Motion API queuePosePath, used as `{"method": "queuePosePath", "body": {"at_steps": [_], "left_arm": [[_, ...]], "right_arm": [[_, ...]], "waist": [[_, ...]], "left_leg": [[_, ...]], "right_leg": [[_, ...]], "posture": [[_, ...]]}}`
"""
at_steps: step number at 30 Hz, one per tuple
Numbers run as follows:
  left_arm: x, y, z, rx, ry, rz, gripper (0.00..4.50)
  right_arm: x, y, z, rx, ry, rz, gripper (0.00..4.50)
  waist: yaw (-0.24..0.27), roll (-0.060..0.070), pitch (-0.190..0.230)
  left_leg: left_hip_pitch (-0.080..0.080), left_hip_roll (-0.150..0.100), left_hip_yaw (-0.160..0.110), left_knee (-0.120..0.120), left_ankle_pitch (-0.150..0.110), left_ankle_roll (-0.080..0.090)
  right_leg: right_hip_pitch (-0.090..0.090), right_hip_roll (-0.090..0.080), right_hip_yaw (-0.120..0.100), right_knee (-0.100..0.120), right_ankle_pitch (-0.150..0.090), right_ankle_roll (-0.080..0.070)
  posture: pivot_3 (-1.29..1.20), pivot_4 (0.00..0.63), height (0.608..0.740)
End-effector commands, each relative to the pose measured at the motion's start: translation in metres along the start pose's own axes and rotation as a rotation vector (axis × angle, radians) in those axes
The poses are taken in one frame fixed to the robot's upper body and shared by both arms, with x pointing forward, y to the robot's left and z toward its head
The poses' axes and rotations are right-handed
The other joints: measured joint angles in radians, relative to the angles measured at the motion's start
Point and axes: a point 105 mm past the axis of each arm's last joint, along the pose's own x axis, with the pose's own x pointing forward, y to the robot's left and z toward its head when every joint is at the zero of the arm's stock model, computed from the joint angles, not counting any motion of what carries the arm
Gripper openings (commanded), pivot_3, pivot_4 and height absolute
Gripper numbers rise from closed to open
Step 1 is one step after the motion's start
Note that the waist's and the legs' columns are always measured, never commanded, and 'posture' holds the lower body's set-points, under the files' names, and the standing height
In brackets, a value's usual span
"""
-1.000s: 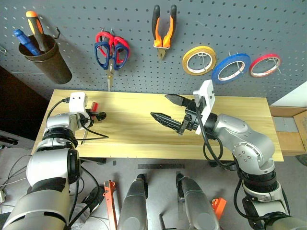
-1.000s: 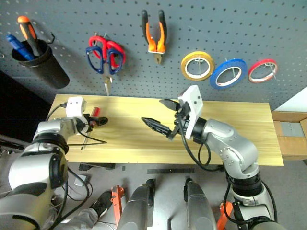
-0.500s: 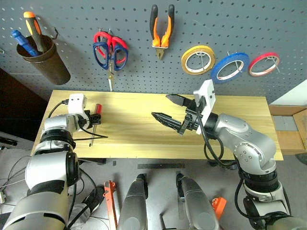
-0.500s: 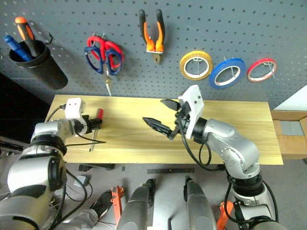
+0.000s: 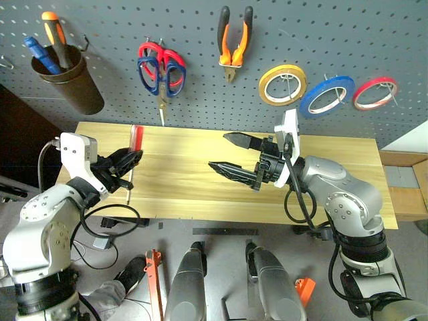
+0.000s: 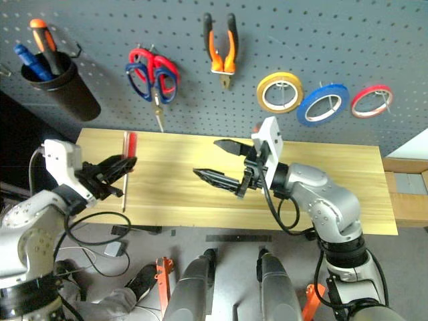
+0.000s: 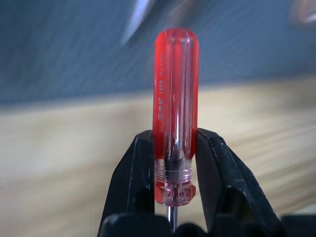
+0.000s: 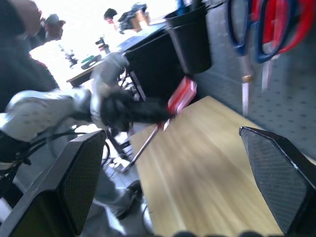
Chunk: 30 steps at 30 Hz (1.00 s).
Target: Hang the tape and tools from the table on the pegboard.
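Observation:
My left gripper (image 5: 130, 160) is shut on the slim screwdriver (image 5: 136, 138). It holds the tool upright above the left end of the table (image 5: 180, 170), clear red handle up. In the left wrist view both fingers (image 7: 136, 173) clamp the base of the screwdriver handle (image 7: 175, 108). My right gripper (image 5: 219, 151) hovers open and empty over the table's middle. On the pegboard (image 5: 334, 33) hang the blue tape (image 5: 326, 95), the orange-and-black pliers (image 5: 234, 41) and the dark blue-handled scissors (image 5: 142, 72).
Red-handled scissors (image 5: 167, 59) share the hook with the blue pair. A yellow roll (image 5: 282, 84) and a red roll (image 5: 374, 93) flank the blue tape. A dark cup (image 5: 70, 83) with two screwdrivers hangs at the left. A cardboard box (image 5: 401, 184) adjoins the table's right end.
My left gripper shut on the screwdriver as it lay on the table, then lifted it and drew back, turning the handle up. The right arm stayed put.

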Motion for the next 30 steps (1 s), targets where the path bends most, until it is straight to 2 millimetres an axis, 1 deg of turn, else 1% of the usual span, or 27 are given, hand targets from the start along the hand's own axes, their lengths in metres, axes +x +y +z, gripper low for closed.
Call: {"method": "queuePosePath", "body": {"at_steps": [1,5,7,9,12,15,18,20,21,24,26,27,30], "left_arm": [[-0.015,0.015,0.053,0.065,-0.205,0.113,0.82],[-0.013,0.025,0.082,0.118,-0.298,0.147,0.82],[-0.015,0.037,0.099,0.124,-0.37,0.188,0.82],[-0.015,0.044,0.112,0.146,-0.417,0.21,0.82],[-0.011,0.046,0.124,0.174,-0.459,0.204,0.82],[-0.001,0.046,0.15,0.236,-0.551,0.201,0.82],[0.005,0.05,0.172,0.273,-0.626,0.197,0.82],[0.009,0.053,0.19,0.306,-0.68,0.195,0.82],[0.01,0.054,0.196,0.316,-0.694,0.192,0.82],[0.016,0.056,0.22,0.368,-0.749,0.18,0.82],[0.02,0.064,0.229,0.406,-0.771,0.227,0.82],[0.024,0.069,0.23,0.412,-0.766,0.245,0.82],[0.036,0.083,0.221,0.417,-0.741,0.292,0.82]], "right_arm": [[0.01,0.001,0.026,-0.1,-0.091,0.038,4.5],[0.02,-0.007,0.049,-0.169,-0.181,0.014,4.5],[0.023,-0.006,0.059,-0.191,-0.219,0.016,4.5],[0.024,-0.002,0.064,-0.205,-0.228,0.035,4.5],[0.026,0.0,0.062,-0.212,-0.224,0.048,4.5],[0.027,-0.001,0.06,-0.219,-0.217,0.051,4.5],[0.029,-0.002,0.057,-0.23,-0.207,0.046,4.5],[0.03,-0.003,0.056,-0.232,-0.204,0.044,4.5],[0.03,-0.003,0.056,-0.232,-0.204,0.043,4.5],[0.03,-0.003,0.054,-0.232,-0.198,0.044,4.5],[0.03,-0.003,0.054,-0.23,-0.197,0.043,4.5],[0.03,-0.003,0.054,-0.23,-0.197,0.043,4.5],[0.029,-0.002,0.055,-0.228,-0.198,0.04,4.5]], "waist": [[0.002,-0.001,-0.003],[0.004,-0.009,-0.022],[0.004,-0.011,-0.033],[0.005,-0.016,-0.043],[0.006,-0.021,-0.059],[0.016,-0.025,-0.063],[0.023,-0.03,-0.076],[0.024,-0.031,-0.083],[0.024,-0.031,-0.085],[0.024,-0.031,-0.088],[0.024,-0.031,-0.089],[0.024,-0.031,-0.089],[0.024,-0.031,-0.091]], "left_leg": [[0.0,0.0,0.0,0.0,0.001,-0.002],[0.001,-0.001,0.0,0.0,0.003,-0.004],[0.001,0.0,0.0,-0.002,0.003,-0.004],[0.001,-0.001,0.0,-0.004,0.004,-0.006],[0.002,-0.001,0.0,-0.007,0.005,-0.008],[0.003,-0.001,0.0,-0.01,0.006,-0.01],[0.003,-0.003,-0.001,-0.01,0.009,-0.014],[0.004,-0.004,-0.001,-0.01,0.009,-0.014],[0.004,-0.004,-0.001,-0.01,0.009,-0.014],[0.005,-0.004,-0.001,-0.01,0.009,-0.015],[0.005,-0.004,-0.001,-0.01,0.009,-0.015],[0.005,-0.004,-0.001,-0.01,0.009,-0.014],[0.006,-0.005,0.0,-0.01,0.009,-0.014]], "right_leg": [[0.0,0.001,0.0,0.0,0.0,0.0],[0.0,0.005,-0.001,0.0,0.001,-0.002],[0.0,0.005,-0.001,-0.001,0.002,-0.002],[0.0,0.004,-0.001,-0.001,0.002,-0.002],[0.0,0.004,-0.002,-0.003,0.002,-0.003],[0.0,0.004,-0.003,-0.002,0.003,-0.004],[0.0,0.005,-0.004,-0.002,0.004,-0.006],[0.0,0.005,-0.004,-0.002,0.004,-0.006],[0.0,0.005,-0.004,-0.002,0.004,-0.006],[0.0,0.005,-0.004,-0.001,0.004,-0.006],[0.0,0.005,-0.004,0.0,0.004,-0.006],[0.001,0.005,-0.004,0.0,0.004,-0.006],[0.0,0.005,-0.003,0.001,0.004,-0.006]], "posture": [[0.13,0.279,0.74],[0.13,0.239,0.74],[0.13,0.23,0.74],[0.12,0.219,0.74],[0.12,0.208,0.74],[0.12,0.186,0.74],[0.12,0.176,0.74],[0.12,0.176,0.74],[0.12,0.177,0.74],[0.11,0.178,0.74],[0.11,0.181,0.74],[0.11,0.182,0.74],[0.1,0.193,0.74]]}}
